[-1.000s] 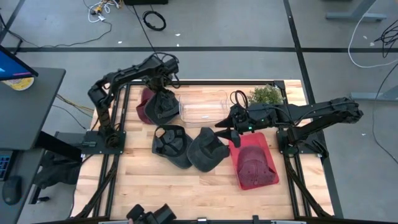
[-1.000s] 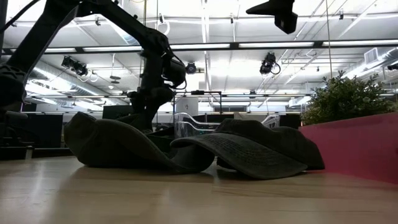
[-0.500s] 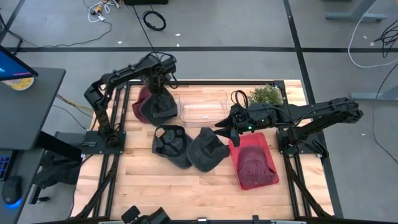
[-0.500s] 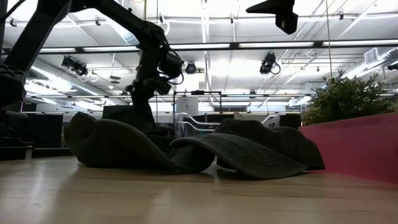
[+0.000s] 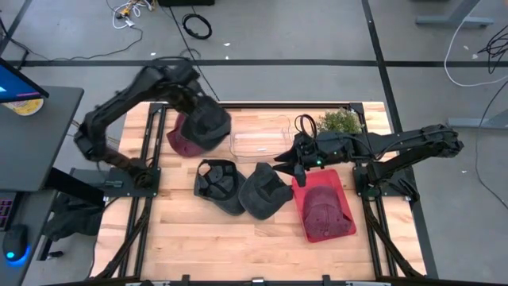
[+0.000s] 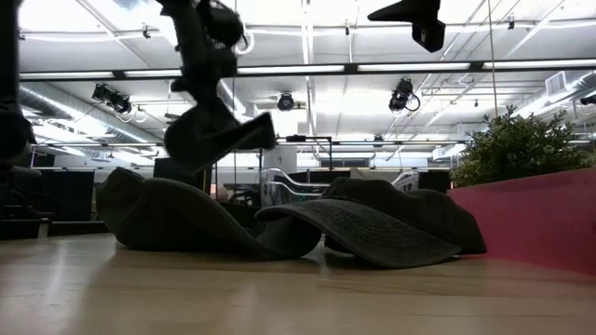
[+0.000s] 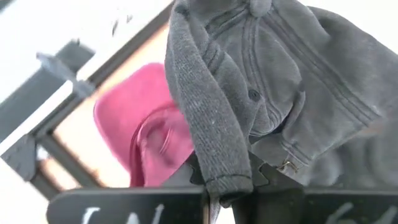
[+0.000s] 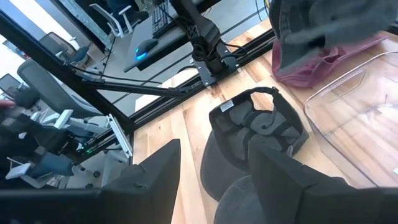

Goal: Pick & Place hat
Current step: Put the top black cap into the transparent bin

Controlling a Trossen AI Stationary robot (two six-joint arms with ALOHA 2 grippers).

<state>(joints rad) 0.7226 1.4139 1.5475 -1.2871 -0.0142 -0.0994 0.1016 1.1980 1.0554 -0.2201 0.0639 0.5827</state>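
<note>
At the table's far left, a dark grey cap (image 5: 209, 121) hangs in the air with my left gripper (image 5: 197, 105) shut on it. Beneath it a maroon cap (image 5: 179, 140) lies on the table. In the low view the grey cap (image 6: 216, 135) hangs clear above the other hats. Two more dark caps lie mid-table, one upturned (image 5: 217, 183) and one crown up (image 5: 266, 191). My right gripper (image 5: 287, 168) hovers open beside them, at the far-left corner of a red tray (image 5: 343, 230) that holds another maroon cap (image 5: 324, 210). My left gripper pinches a thick folded edge of the grey cap (image 7: 225, 168) between its two fingers. The rest of the cap hangs below the gripper, lifted clear of the maroon cap (image 7: 149, 130) and the table.
A clear plastic container (image 5: 260, 141) stands at the far middle, just right of the lifted cap. A small green plant (image 5: 341, 121) sits at the far right. Bare wood shows along the near edge.
My left gripper has risen with the dark grey cap, which has come up off the maroon cap and now hangs clear of it. The left arm has swung up and back toward the table's far left.
</note>
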